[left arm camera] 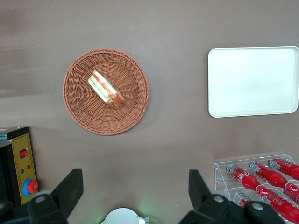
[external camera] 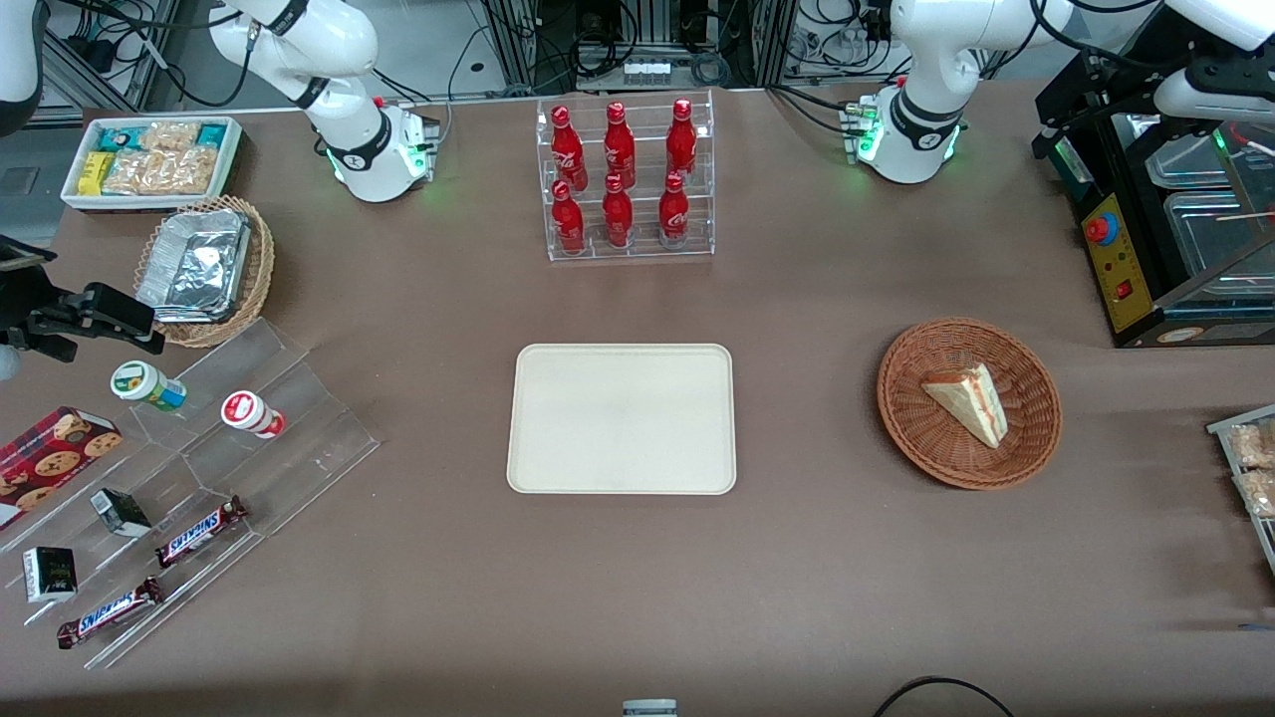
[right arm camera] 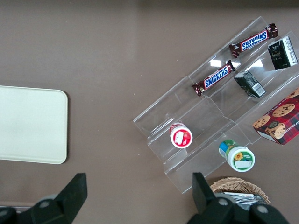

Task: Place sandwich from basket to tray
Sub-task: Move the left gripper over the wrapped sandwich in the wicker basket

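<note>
The sandwich (external camera: 966, 401), a pale triangular wedge with a red and green stripe, lies in the round reddish-brown basket (external camera: 916, 438) toward the working arm's end of the table. The cream tray (external camera: 623, 418) sits flat at the table's middle with nothing on it, beside the basket. From the left wrist view, my gripper (left arm camera: 134, 176) hangs high above the table near its own arm base, open, with nothing between its black fingers (left arm camera: 74, 183). That view also takes in the sandwich (left arm camera: 106, 88), the basket (left arm camera: 79, 112) and the tray (left arm camera: 254, 81) far below.
An acrylic rack of red bottles (external camera: 628, 179) stands farther from the front camera than the tray. A black machine (external camera: 1165, 219) stands near the basket. A tan basket of foil containers (external camera: 204, 269), a white snack bin (external camera: 149, 159) and acrylic steps with snacks (external camera: 199, 478) lie toward the parked arm's end.
</note>
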